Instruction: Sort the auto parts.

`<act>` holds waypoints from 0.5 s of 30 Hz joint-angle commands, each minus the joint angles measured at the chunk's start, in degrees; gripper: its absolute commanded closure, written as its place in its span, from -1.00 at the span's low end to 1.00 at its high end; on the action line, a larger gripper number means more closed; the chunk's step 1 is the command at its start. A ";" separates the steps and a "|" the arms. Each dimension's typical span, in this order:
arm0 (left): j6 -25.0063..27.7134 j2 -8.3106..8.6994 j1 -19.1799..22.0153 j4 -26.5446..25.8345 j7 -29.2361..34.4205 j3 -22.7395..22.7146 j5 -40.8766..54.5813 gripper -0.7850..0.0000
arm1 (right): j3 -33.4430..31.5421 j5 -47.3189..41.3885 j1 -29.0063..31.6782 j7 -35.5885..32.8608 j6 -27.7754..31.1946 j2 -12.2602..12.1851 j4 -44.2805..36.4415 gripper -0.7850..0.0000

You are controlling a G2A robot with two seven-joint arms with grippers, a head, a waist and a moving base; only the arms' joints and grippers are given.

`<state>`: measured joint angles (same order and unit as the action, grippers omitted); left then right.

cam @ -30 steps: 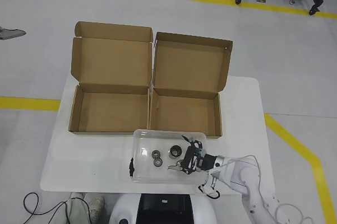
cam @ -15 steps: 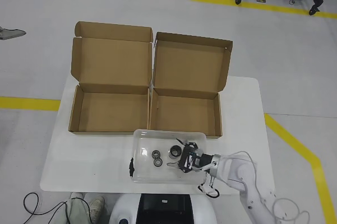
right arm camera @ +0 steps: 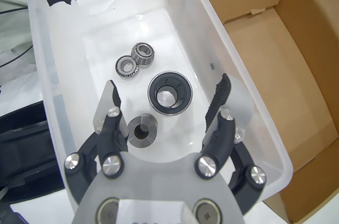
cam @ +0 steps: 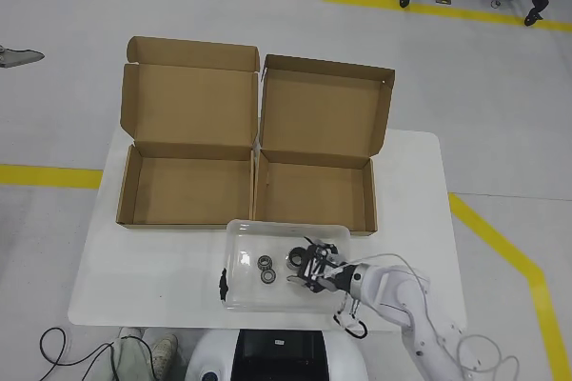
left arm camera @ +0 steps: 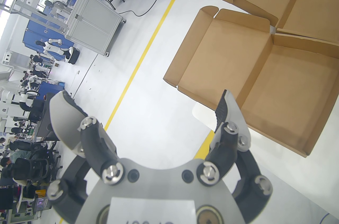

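The big black-rimmed ring (right arm camera: 169, 93) lies flat on the floor of the clear plastic bin (right arm camera: 213, 21). It sits right between the spread, empty fingers of the right gripper (right arm camera: 168, 89), so I'd say that's the next pick. Just beside it is a plain steel sleeve (right arm camera: 142, 134) with a bore, plus two small ribbed roller bearings (right arm camera: 127, 68) touching each other. The cardboard boxes (cam: 186, 190) behind the bin stand open, presumably as the sorting spots. The left gripper (left arm camera: 143, 103) is open too (holding nothing), up off the table.
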<state>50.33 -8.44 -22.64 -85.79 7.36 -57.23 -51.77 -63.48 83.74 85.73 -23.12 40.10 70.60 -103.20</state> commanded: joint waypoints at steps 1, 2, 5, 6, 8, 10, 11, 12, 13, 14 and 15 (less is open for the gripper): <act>0.00 0.00 0.00 0.00 0.00 0.00 0.00 -1.00 | 0.40 -0.43 -0.42 -0.87 -0.51 0.03 0.39 -0.69; 0.00 0.00 0.00 0.00 0.00 0.00 0.00 -1.00 | 0.65 -0.63 -0.72 -1.37 -0.71 0.04 0.74 -0.66; 0.00 0.00 0.00 0.00 0.00 0.00 0.00 -1.00 | 1.72 -1.16 -1.87 -3.10 -1.46 0.17 1.77 -0.65; 0.00 0.00 0.00 0.00 0.00 0.00 0.00 -1.00 | 2.09 -1.28 -2.29 -3.53 -1.73 0.22 2.14 -0.65; 0.00 0.00 0.00 0.00 0.00 0.00 0.00 -1.00 | 2.76 -1.46 -3.05 -4.22 -2.44 0.32 2.79 -0.65; 0.00 0.00 0.00 0.00 0.00 0.00 0.00 -1.00 | 3.40 -1.70 -3.67 -4.59 -2.97 0.41 3.43 -0.57; 0.00 0.00 0.00 0.00 0.00 0.00 0.00 -1.00 | 3.75 -1.78 -3.96 -4.80 -3.18 0.46 3.79 -0.56; 0.00 0.00 0.00 0.00 0.00 0.00 0.00 -1.00 | 4.11 -1.88 -4.25 -5.03 -3.34 0.50 4.11 -0.51; 0.00 0.00 0.00 0.00 0.00 0.00 0.00 -1.00 | 4.41 -1.99 -4.51 -5.21 -3.56 0.54 4.41 -0.46; 0.00 0.00 0.00 0.00 0.00 0.00 0.00 -1.00 | 4.70 -2.07 -4.75 -5.50 -3.72 0.57 4.72 -0.40; 0.00 0.00 0.00 0.00 0.00 0.00 0.00 -1.00 | 4.90 -2.20 -4.96 -5.84 -4.04 0.60 4.95 -0.26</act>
<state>50.33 -8.44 -22.64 -85.79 7.36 -57.23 -51.77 -58.74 81.64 80.96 -28.67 36.32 71.18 -98.46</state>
